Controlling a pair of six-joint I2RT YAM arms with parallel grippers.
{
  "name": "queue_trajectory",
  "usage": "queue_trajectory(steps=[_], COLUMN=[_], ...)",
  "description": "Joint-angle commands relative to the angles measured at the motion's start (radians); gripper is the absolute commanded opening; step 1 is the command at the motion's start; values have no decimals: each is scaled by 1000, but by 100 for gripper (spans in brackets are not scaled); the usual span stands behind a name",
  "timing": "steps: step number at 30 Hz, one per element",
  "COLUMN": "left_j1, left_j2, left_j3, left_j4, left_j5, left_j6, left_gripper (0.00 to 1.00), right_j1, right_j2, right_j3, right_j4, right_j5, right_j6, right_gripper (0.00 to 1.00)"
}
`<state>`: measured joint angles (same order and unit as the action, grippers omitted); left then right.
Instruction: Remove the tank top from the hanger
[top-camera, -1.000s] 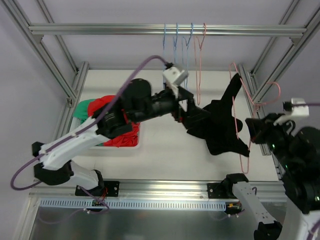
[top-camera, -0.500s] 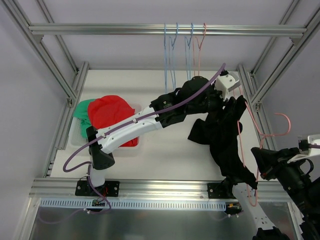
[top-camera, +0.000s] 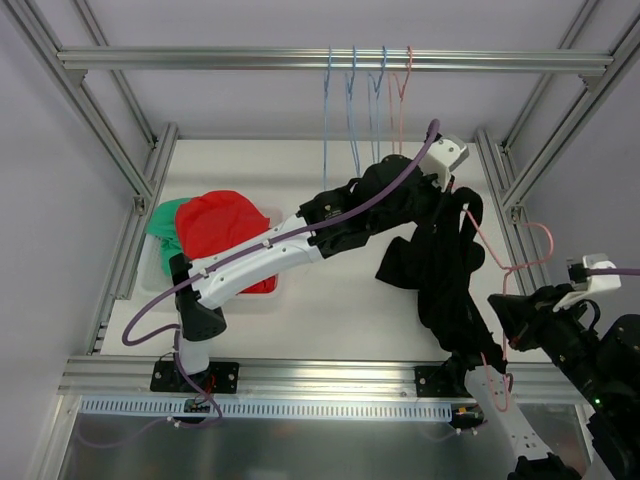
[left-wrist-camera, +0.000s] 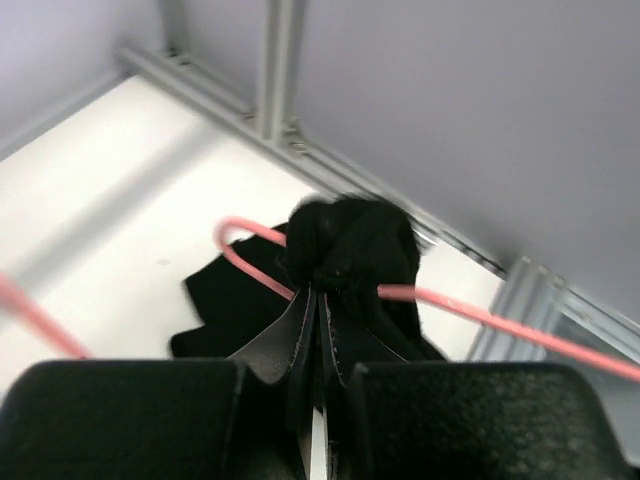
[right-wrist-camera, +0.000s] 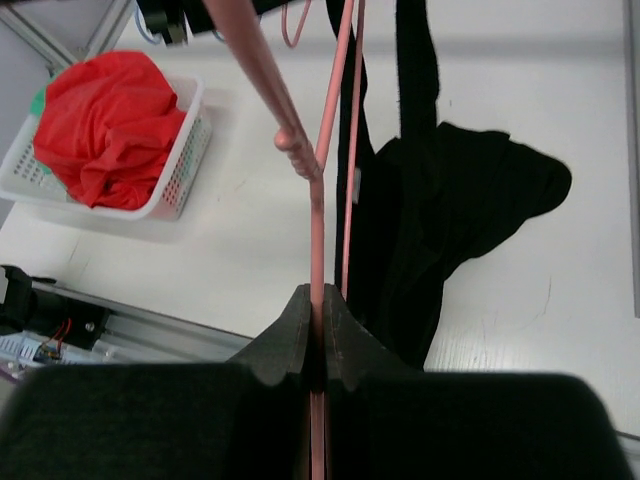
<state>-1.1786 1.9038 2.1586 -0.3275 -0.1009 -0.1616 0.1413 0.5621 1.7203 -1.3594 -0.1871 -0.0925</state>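
Clamping a straight run of the pink hanger (right-wrist-camera: 317, 200), the right end effector (right-wrist-camera: 318, 296) sits at the bottom centre of its own wrist view with its fingers pressed together on the wire. This grip looks meant to anchor the frame so the cloth can be pulled against it. Just beyond, the black tank top (top-camera: 450, 270) hangs off that wire in the right half of the overhead view, draped in a long fold above the white table (top-camera: 330, 300), with its lower part bunched toward the centre. Farther on, the left end effector (left-wrist-camera: 318, 298) is closed on a wad of black fabric where a strap wraps the hanger's bend, probably to slide the strap off the end. I cannot tell whether the wire is also caught between those fingers, because the fabric covers the spot. The left wrist view is soft, and the overhead view hides the strap behind the arm. At the left of the table, a basket (right-wrist-camera: 190, 130) holds a red garment (top-camera: 220, 225) with a green garment (top-camera: 160, 222) beside it. Farthest away, blue hangers (top-camera: 350, 90) dangle from the rail (top-camera: 200, 58) along the top of the frame.
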Motion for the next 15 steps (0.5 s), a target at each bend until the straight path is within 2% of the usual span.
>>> queue_trajectory(steps=[1,3,8,10,12,15], left_j1=[-4,-3,8,10,14,11], left_j2=[-113,-121,-74,-51,-38,-29], left_j3=[-32,-25,46,56,57,41], left_j4=[39,39,38,41,41,44], left_j5=[-316,-387,-336,-309,-263,-120], left_j6=[-64,-67,-55,-68,-93,-116], left_gripper=[0,0,0,0,0,0], right_j1=[9,14,37,49,66,80], right_j2=[-71,-153,-243,-245,-245,-263], right_j3=[-62,-100,-13,76,143,138], right_j4=[-50,-81,-112,-127,-138,-84], right_j5=[-75,-92,-74,-61,-3,109], right_j6=[-13,-6,30,37,49,73], right_gripper=[0,0,0,0,0,0])
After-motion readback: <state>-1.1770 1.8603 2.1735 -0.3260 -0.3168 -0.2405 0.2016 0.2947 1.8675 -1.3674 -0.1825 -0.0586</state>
